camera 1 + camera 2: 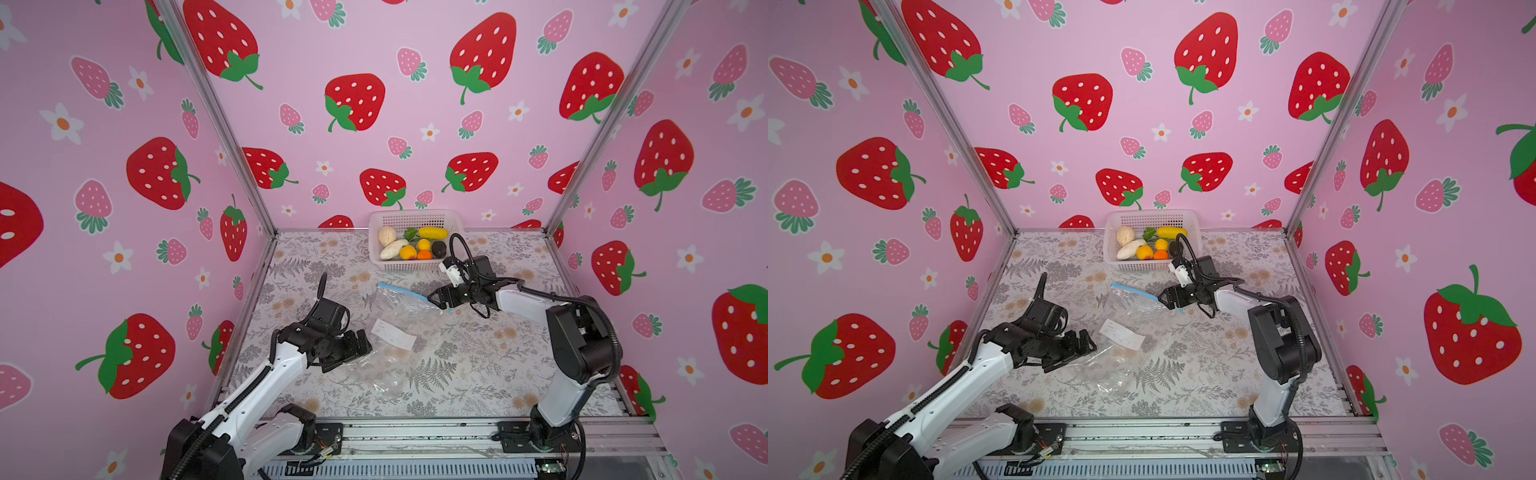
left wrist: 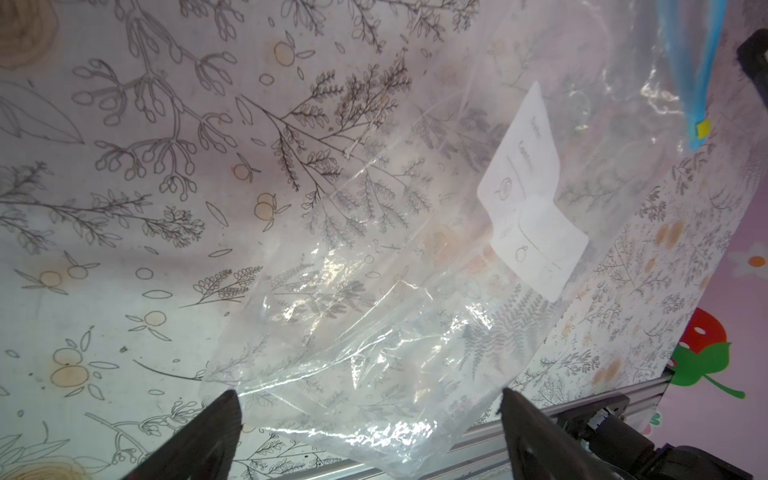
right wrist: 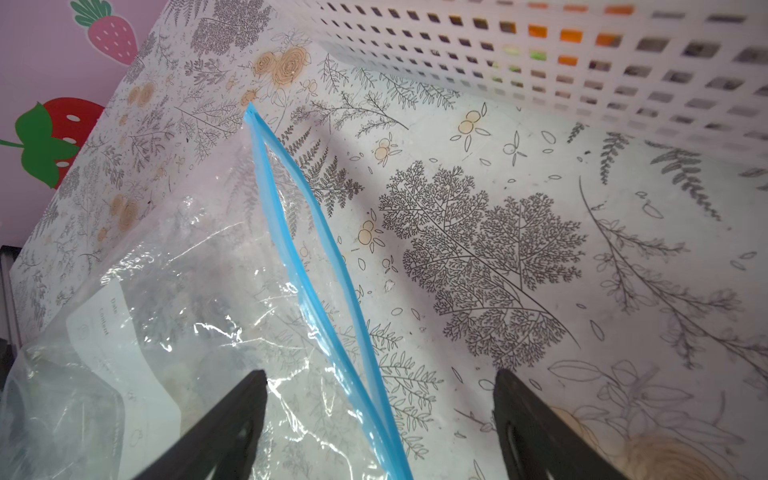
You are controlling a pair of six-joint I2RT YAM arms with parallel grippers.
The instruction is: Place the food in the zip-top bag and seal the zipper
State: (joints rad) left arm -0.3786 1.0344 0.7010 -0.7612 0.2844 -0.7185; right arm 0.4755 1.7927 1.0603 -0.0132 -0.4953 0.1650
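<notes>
Even, bright, diffuse light fills both top views, leaving only faint, soft shadows on the table [image 1: 478,374], and the walls [image 1: 104,166] bend outward toward the picture edges. In the wrist views white glare streaks the crinkled zip-top bag [image 2: 353,332], while the near basket [image 3: 582,62] wall looks soft and out of focus

3 pink walls [image 1: 291,54] enclose a small booth, printed with large red strawberries, smaller pale pink strawberries and white flowers with orange centres. 2 silver metal posts [image 1: 222,124] run up the back corners. The flat table surface [image 1: 478,374] wears a white cloth patterned with grey ferns and beige blossoms. A silver slotted metal rail [image 1: 415,434] edges the near side. The light is soft and even.
</notes>
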